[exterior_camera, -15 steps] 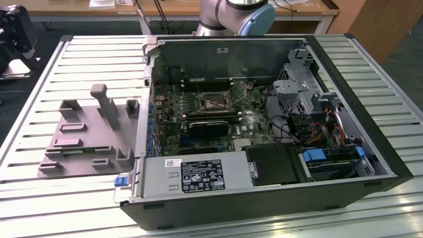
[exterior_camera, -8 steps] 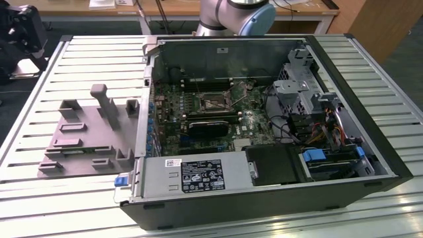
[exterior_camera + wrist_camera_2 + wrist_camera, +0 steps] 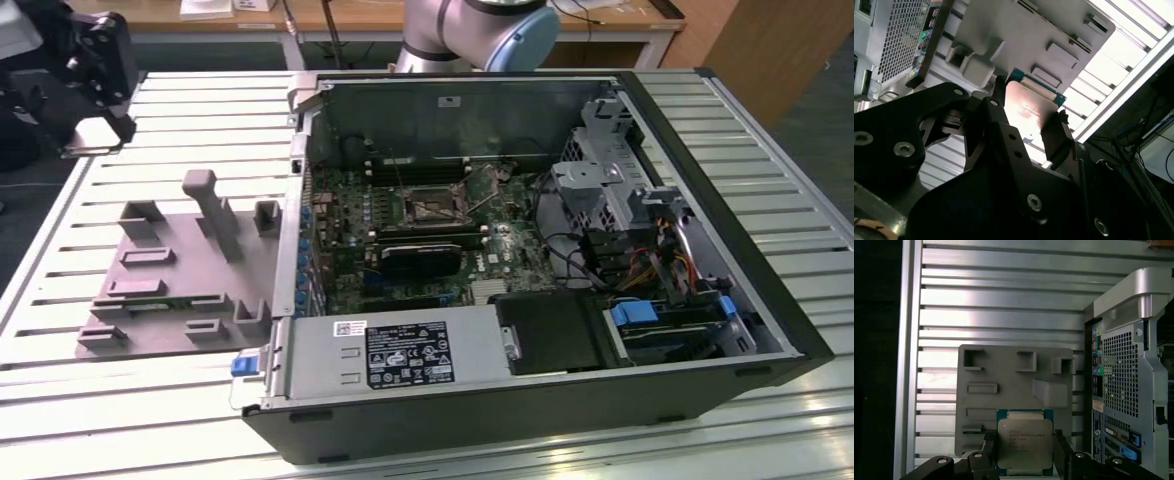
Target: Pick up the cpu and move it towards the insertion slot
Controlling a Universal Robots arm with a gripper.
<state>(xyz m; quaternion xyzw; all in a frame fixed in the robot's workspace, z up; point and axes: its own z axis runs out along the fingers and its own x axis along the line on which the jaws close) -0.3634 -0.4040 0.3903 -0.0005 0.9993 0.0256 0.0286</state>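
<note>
- Far out on the exterior view's left, well clear of the computer case (image 3: 534, 420), the black jaws hang high over the slatted metal worktop (image 3: 160, 120).
- And they've got it: the jaws are closed on the cpu (image 3: 1024, 445), with one of the dark fingers (image 3: 990, 444) pressed to each of two opposite edges.
- Both wrist views show the chip square between them, silver top facing the first wrist camera and a thin blue-green rim around it.
- In the second wrist view the cpu (image 3: 1029, 112) catches the light, and the grey fixture plate sits further off behind it.
- So the cpu is up in the air, off the fixture, outside the case and well apart from it.
- Moving toward the case, the grey fixture plate (image 3: 174, 270) lies flat on the worktop just beside the case's rear end, its blocks and one tall post standing up.
- Now the case itself, lying on its side with the panel off and the green motherboard (image 3: 347, 250) exposed.
- Inside the case, about mid-board, is the insertion slot (image 3: 434, 207), a silvery square frame with a dark centre.
- A silver power supply (image 3: 387, 355) sits along the case's near wall.
- On the exterior view's right end of the case are the metal drive cage (image 3: 601, 180) and a tangle of cables.
</note>
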